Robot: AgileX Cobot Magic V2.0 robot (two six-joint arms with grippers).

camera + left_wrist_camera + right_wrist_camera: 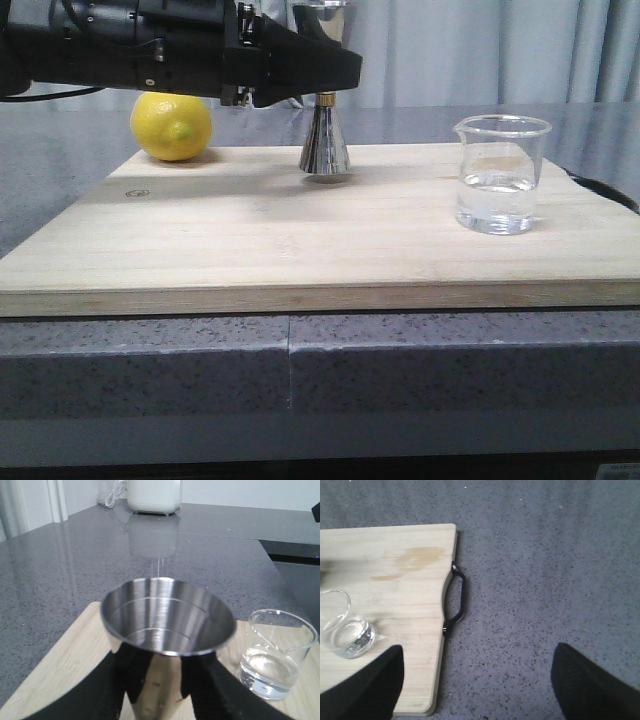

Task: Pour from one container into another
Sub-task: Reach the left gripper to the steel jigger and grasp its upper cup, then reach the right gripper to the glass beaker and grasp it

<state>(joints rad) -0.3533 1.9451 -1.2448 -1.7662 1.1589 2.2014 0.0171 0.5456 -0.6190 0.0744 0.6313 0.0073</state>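
The steel jigger (325,148) stands upright at the back middle of the wooden board (250,240); its upper cup shows above my left gripper. In the left wrist view the jigger (167,615) shows its bare inside, and my left gripper (160,682) is shut on its narrow part, one black finger on each side. The glass beaker (500,175) stands at the board's right with clear liquid in its lower part. My right gripper (477,690) is open over the grey counter just off the board's right edge, apart from the beaker (345,630).
A yellow lemon (172,125) lies at the board's back left. The board has a black handle (456,600) on its right edge and a brownish stain (420,557). A white appliance (152,495) stands far back on the grey counter (545,580).
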